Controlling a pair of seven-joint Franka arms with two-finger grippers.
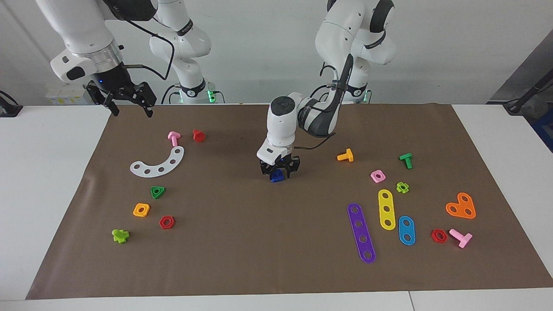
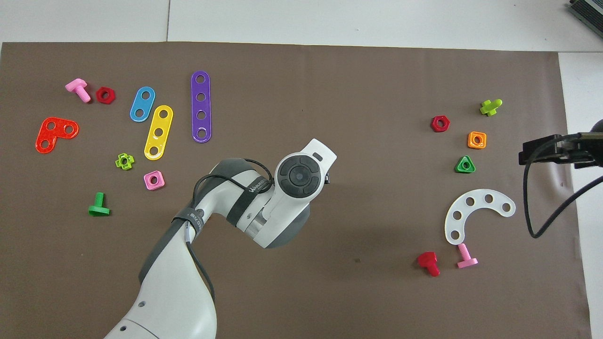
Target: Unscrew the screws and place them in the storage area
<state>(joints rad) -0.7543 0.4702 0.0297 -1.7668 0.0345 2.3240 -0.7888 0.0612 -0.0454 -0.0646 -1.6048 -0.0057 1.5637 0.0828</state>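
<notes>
A small dark blue screw (image 1: 277, 176) lies on the brown mat (image 1: 242, 242) at the middle of the table. My left gripper (image 1: 279, 169) is down at the mat with its fingers still closing around the screw. Only part of the screw shows, and I cannot tell whether a nut is on it. In the overhead view the left hand (image 2: 299, 175) covers it fully. My right gripper (image 1: 131, 109) is open and empty, held high over the mat's edge at the right arm's end, where it waits. It also shows at the edge of the overhead view (image 2: 530, 153).
At the right arm's end lie a white curved strip (image 1: 158, 164), a pink bolt (image 1: 173, 138), a red bolt (image 1: 198, 135) and several nuts. At the left arm's end lie an orange bolt (image 1: 346, 156), a green bolt (image 1: 406, 160), purple (image 1: 361, 233), yellow (image 1: 386, 209) and blue (image 1: 406, 230) strips.
</notes>
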